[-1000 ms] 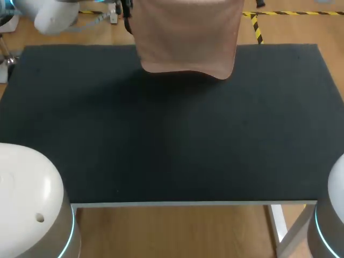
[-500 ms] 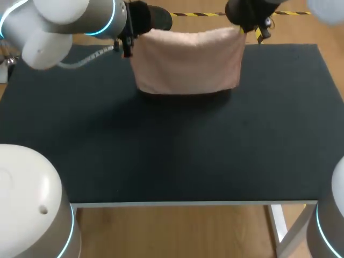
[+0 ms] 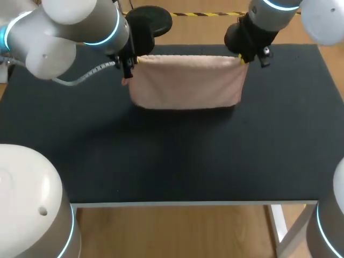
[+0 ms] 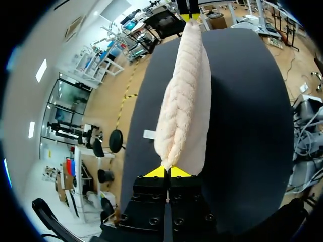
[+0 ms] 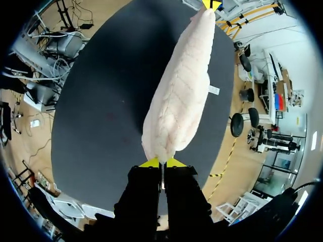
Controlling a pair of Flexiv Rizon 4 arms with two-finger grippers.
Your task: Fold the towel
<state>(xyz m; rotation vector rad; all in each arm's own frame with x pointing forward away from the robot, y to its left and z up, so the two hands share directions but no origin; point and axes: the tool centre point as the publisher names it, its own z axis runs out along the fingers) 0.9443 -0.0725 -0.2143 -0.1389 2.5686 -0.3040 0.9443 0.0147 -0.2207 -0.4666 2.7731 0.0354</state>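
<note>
Towel (image 3: 185,80), pale pink, hangs stretched between both grippers over the far half of the table (image 3: 177,161). Its top edge is taut and level, and its lower edge is down near the black surface (contact there cannot be told).

Left arm (image 3: 64,27) comes in from the far left corner with the wrist bent toward the middle. The left gripper (image 3: 129,63) sits at the towel's upper left corner. Right arm (image 3: 279,11) comes in from the far right corner, with the right gripper (image 3: 243,57) at the upper right corner, about level with the other.

Head view gives the towel's broad face and both arms, but little of the fingers behind the black gripper bodies. Left wrist view looks along the top edge instead. There the towel is seen edge-on as a thick ridge, running from that gripper's own fingers (image 4: 157,173) to the other gripper's yellow tips at the far end, with cloth falling toward the table on one side. Right wrist view shows the same ridge from the other end.

Left pair of fingers is nearly together, yellow tips pinching the towel corner from both sides. Right pair (image 5: 150,163) is likewise narrow, clamped on the opposite corner.
</note>
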